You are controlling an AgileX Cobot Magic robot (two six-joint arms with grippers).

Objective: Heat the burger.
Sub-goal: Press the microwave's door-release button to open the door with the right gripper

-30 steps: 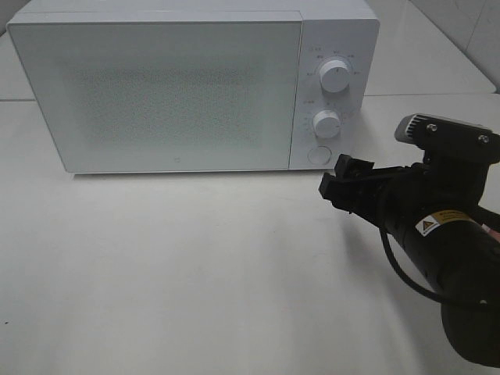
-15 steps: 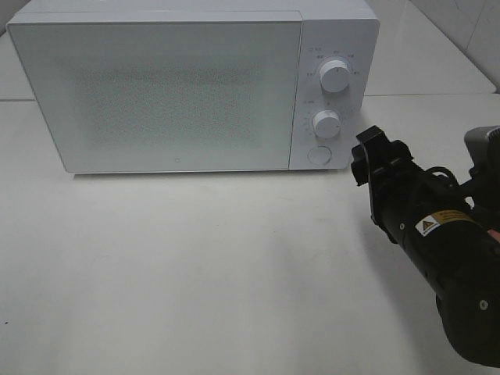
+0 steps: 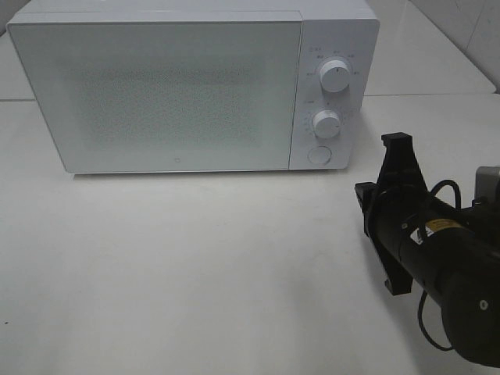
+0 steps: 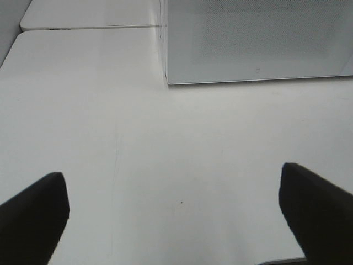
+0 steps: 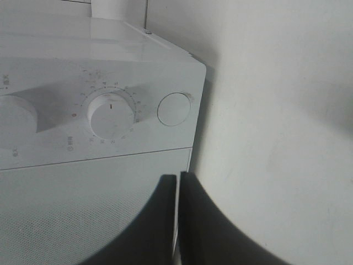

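While the microwave (image 3: 156, 94) has its door closed, the burger shows in no view, so its heading cannot be told. The right tool (image 5: 177, 182), pressed together on nothing, points at the microwave's front near the round button (image 5: 174, 109). The left tool (image 4: 172, 187), seen only from its wrist, gapes wide over open bench (image 3: 195, 266).

The burger can't be seen in any view tbh, and whether it's hidden behind the shut microwave door (image 3: 168, 94) can't be told.
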